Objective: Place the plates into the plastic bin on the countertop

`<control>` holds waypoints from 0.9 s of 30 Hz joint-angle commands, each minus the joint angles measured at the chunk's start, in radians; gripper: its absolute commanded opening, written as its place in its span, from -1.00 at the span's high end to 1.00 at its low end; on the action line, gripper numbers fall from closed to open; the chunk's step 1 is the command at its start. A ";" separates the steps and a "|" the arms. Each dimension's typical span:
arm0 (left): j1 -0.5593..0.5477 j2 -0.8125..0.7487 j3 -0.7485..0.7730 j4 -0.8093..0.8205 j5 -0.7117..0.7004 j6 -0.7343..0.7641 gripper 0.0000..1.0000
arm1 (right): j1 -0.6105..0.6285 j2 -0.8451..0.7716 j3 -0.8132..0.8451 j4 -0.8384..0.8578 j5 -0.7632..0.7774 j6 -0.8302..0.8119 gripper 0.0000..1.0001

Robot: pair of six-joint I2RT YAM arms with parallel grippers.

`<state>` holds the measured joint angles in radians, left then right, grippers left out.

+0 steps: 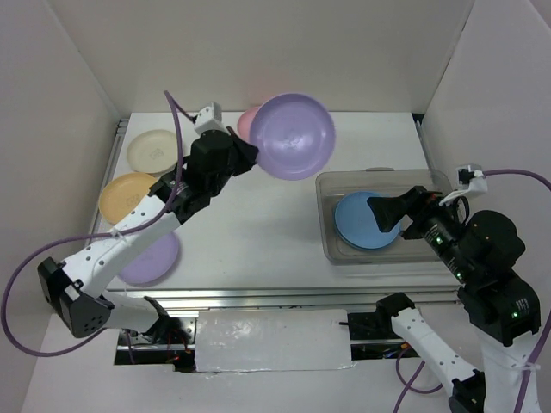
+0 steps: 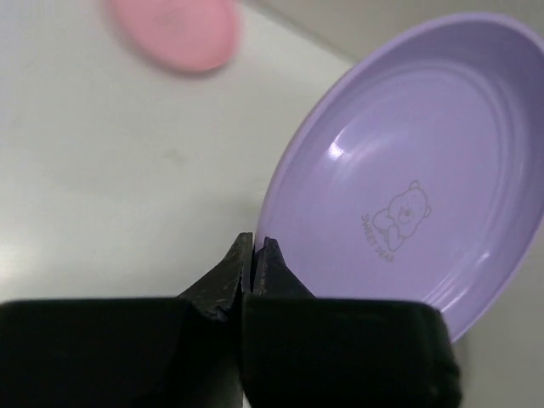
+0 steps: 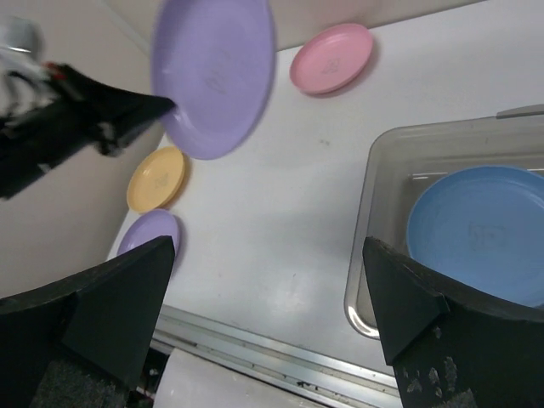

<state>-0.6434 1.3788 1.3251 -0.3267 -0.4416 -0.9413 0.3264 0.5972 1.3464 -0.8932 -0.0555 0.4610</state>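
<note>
Top external view: lavender plate (image 1: 293, 136) is pinched at its rim by the closed left gripper (image 1: 250, 155), raised off the countertop (image 1: 258, 232) and tilted, presumably for carrying to the plastic bin (image 1: 331, 249). Blue plate (image 1: 357, 225) lies flat inside. Right gripper (image 1: 379, 211) hangs wide open above it, holding nothing. Pink plate (image 1: 250, 120) and cream plate (image 1: 153, 150) await on the countertop

Plate (image 1: 355, 220) in bin (image 1: 328, 248) (R side)

The lavender plate (image 2: 408, 170) shines glossy plastic; the countertop (image 1: 258, 215) looks matt.
</note>
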 commanded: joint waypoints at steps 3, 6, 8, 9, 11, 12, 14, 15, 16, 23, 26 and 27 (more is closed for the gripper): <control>-0.165 0.124 0.207 0.063 0.104 0.156 1.00 | -0.007 0.000 0.100 -0.050 0.260 0.053 -1.00; -0.266 0.383 0.469 -0.043 0.126 0.176 1.00 | -0.006 -0.023 0.175 -0.073 0.368 0.114 -1.00; -0.291 0.486 0.568 -0.102 0.139 0.182 1.00 | -0.006 -0.045 0.207 -0.073 0.379 0.125 -1.00; -0.300 0.581 0.615 -0.109 0.158 0.188 1.00 | -0.004 -0.046 0.218 -0.078 0.375 0.125 -1.00; -0.309 0.675 0.743 -0.135 0.225 0.179 1.00 | 0.000 -0.047 0.243 -0.093 0.372 0.128 -1.00; -0.309 0.760 0.826 -0.141 0.250 0.177 1.00 | 0.003 -0.045 0.250 -0.107 0.368 0.127 -1.00; -0.311 0.837 0.908 -0.198 0.262 0.167 1.00 | 0.005 -0.051 0.264 -0.118 0.370 0.123 -1.00; -0.309 0.902 0.939 -0.213 0.264 0.164 1.00 | 0.005 -0.054 0.266 -0.125 0.373 0.117 -1.00; -0.308 0.925 0.982 -0.227 0.264 0.159 1.00 | 0.010 -0.060 0.270 -0.130 0.375 0.116 -1.00; -0.299 1.026 0.967 -0.213 0.322 0.118 1.00 | 0.037 -0.074 0.257 -0.135 0.385 0.105 -1.00; -0.300 1.020 0.971 -0.225 0.294 0.114 1.00 | 0.043 -0.077 0.238 -0.125 0.373 0.105 -1.00; -0.300 1.016 0.968 -0.225 0.282 0.113 1.00 | 0.046 -0.079 0.229 -0.124 0.372 0.105 -1.00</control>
<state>-0.9436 2.4126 2.2528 -0.5823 -0.1524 -0.7971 0.3607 0.5240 1.5929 -1.0153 0.3107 0.5747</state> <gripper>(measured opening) 0.044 0.998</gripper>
